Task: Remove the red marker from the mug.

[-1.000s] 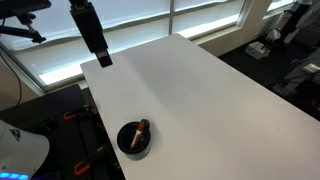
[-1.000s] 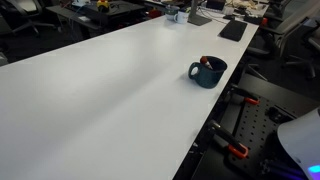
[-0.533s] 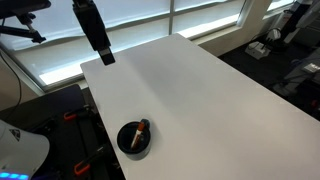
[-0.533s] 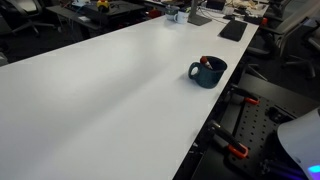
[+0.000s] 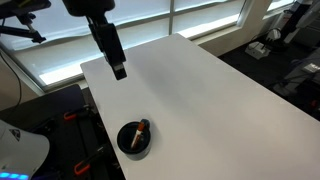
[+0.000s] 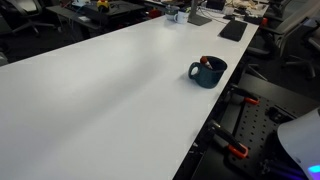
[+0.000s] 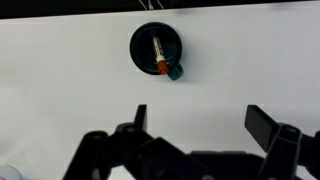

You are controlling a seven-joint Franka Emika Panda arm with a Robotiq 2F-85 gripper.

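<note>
The dark mug (image 5: 135, 139) stands near the table's edge, with the red marker (image 5: 142, 128) leaning inside it. In an exterior view the mug (image 6: 208, 72) looks dark teal, and the marker's tip (image 6: 205, 60) shows at its rim. In the wrist view the mug (image 7: 157, 49) is a dark disc with the marker (image 7: 158, 53) lying across it. My gripper (image 5: 118, 70) hangs above the table's far end, well away from the mug. In the wrist view it (image 7: 200, 122) is open and empty, with its jaws spread wide.
The white table (image 5: 200, 100) is long; the mug sits close to its edge. Black frames with orange clamps (image 6: 235, 150) stand beside the table. A dark keyboard (image 6: 233, 30) and small items (image 6: 178, 14) lie at the far end.
My gripper has moved down and toward the mug, now over the table. The mug and marker have not moved.
</note>
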